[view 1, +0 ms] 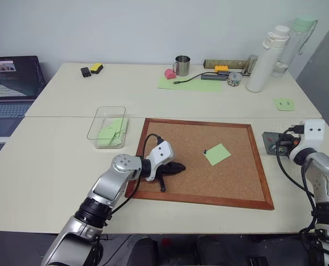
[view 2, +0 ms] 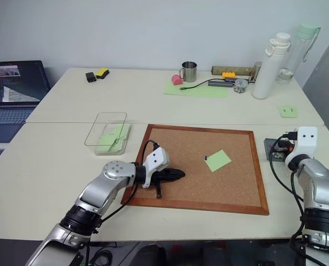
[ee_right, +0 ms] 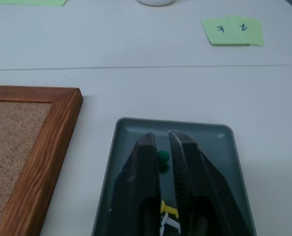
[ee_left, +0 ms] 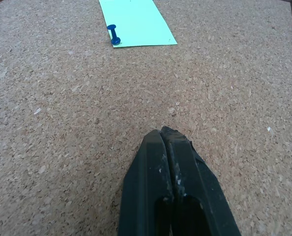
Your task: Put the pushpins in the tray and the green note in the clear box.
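The green note (view 1: 217, 154) lies on the corkboard, pinned at its corner by a dark blue pushpin (view 1: 206, 151); the left wrist view shows the note (ee_left: 136, 22) and the pushpin (ee_left: 114, 35) ahead. My left gripper (view 1: 181, 167) is shut and empty, low over the board left of the note. The dark grey tray (ee_right: 219, 142) sits right of the board. My right gripper (ee_right: 160, 137) hovers over the tray with its fingers slightly parted, and a small green pin head (ee_right: 162, 158) shows in the gap, over the tray floor. The clear box (view 1: 92, 128) stands left of the board with green paper inside.
The wood-framed corkboard (view 1: 236, 183) fills the middle of the table. Along the back are a metal mug (view 1: 182, 65), a large pale green sheet (view 1: 189, 83), a white bottle (view 1: 267, 61) and a clear bottle. A laptop (view 1: 11, 83) sits far left. Another small green note (view 1: 284, 104) lies at right.
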### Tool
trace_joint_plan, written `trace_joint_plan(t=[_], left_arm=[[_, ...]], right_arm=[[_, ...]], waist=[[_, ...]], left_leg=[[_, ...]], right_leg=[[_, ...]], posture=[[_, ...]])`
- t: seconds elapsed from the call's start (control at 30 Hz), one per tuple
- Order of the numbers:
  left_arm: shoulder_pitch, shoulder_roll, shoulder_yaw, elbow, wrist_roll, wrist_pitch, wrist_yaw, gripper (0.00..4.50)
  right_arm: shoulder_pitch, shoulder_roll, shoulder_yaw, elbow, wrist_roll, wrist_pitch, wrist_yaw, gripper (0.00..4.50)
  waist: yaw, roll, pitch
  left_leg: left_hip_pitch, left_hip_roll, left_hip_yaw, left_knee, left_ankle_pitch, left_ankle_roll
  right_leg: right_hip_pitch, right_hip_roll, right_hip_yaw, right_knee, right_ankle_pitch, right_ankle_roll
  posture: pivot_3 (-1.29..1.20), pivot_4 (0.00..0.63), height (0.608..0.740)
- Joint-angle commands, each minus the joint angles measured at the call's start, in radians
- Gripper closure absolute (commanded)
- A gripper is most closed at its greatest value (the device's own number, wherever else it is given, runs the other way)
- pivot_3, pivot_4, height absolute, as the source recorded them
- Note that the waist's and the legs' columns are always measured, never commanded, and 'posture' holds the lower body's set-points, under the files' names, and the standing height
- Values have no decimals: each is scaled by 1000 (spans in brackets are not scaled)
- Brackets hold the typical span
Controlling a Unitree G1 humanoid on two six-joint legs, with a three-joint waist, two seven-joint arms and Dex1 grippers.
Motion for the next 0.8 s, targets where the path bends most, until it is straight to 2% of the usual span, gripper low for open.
trace_joint_plan(t=[0.03, 0.1, 0.47, 0.6, 0.8], left_arm=[[39, 26, -22, 10, 19, 27, -8, 4500], [41, 26, -22, 7, 20, 28, -6, 4500], [31, 19, -24, 14, 19, 30, -10, 4500], [27, 22, -22, 15, 18, 35, -13, 4500], [32, 25, -22, 6, 15, 44, -12, 4500]], right_arm=[[-22, -21, -20, 7, -3, -56, 14, 3144], [-17, -17, -21, -1, 5, -69, 25, 2763], [41, 0, -16, -135, 52, -64, 86, 2763], [113, 14, 81, -358, 155, 26, 212, 2763], [169, 38, 275, -598, 196, 137, 248, 2763]], waist=[[0, 0, 0], [0, 0, 0], [0, 0, 0], [0, 0, 0], [1, 0, 0]], left_leg=[[0, 0, 0, 0, 0, 0], [0, 0, 0, 0, 0, 0], [0, 0, 0, 0, 0, 0], [0, 0, 0, 0, 0, 0], [0, 1, -1, 0, 0, 0]], right_leg=[[0, 0, 0, 0, 0, 0], [0, 0, 0, 0, 0, 0], [0, 0, 0, 0, 0, 0], [0, 0, 0, 0, 0, 0], [1, 0, -1, 0, 0, 0]], posture=[[0, 150, 740], [0, 150, 740], [0, 150, 740], [0, 150, 740], [0, 150, 740]])
